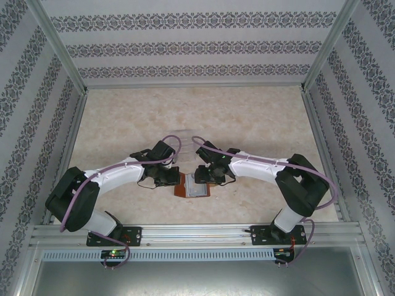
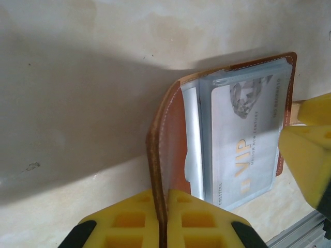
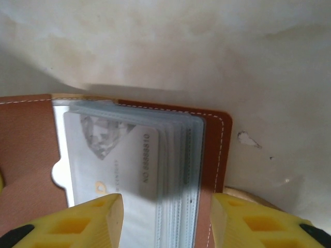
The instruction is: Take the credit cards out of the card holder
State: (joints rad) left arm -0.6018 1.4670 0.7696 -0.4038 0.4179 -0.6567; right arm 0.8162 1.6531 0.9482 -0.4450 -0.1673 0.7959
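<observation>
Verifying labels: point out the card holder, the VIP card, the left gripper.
card holder [image 2: 173,139], left wrist view, brown leather cover.
VIP card [image 2: 248,144], left wrist view, card face inside sleeve.
left gripper [image 2: 161,201], left wrist view, between fingertips pinching the cover.

Open card holder [image 2: 173,129], VIP card [image 2: 243,139] inside

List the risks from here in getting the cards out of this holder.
1. The left gripper pinches only the thin edge of the card holder's cover; it may slip free.
2. The open right gripper straddles only part of the stack of clear sleeves, so closing might catch sleeves rather than the VIP card alone.
</observation>
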